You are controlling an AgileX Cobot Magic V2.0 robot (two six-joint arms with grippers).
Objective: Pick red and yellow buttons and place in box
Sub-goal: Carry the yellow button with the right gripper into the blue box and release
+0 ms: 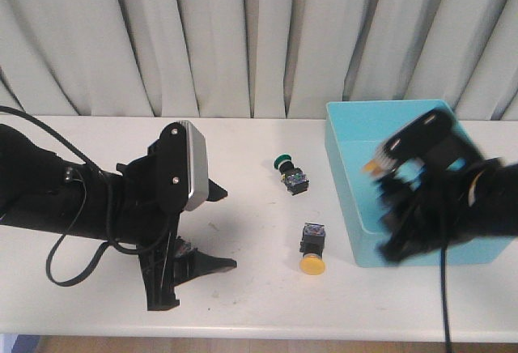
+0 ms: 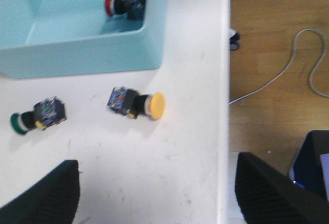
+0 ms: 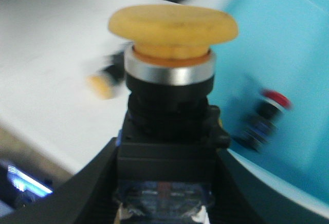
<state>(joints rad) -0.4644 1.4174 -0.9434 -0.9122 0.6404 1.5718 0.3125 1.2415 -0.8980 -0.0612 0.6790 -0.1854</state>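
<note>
Clamped in the right pincer (image 3: 164, 203) by its stiff black blocky body, yellow mushroom-capped plastic push-button (image 3: 172, 23), seemingly light, slick-capped; left pincer (image 2: 154, 193) spread empty.

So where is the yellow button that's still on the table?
In the front view the loose yellow button lies on the table near its front edge, just left of the blue box, with the green button behind it.
</note>
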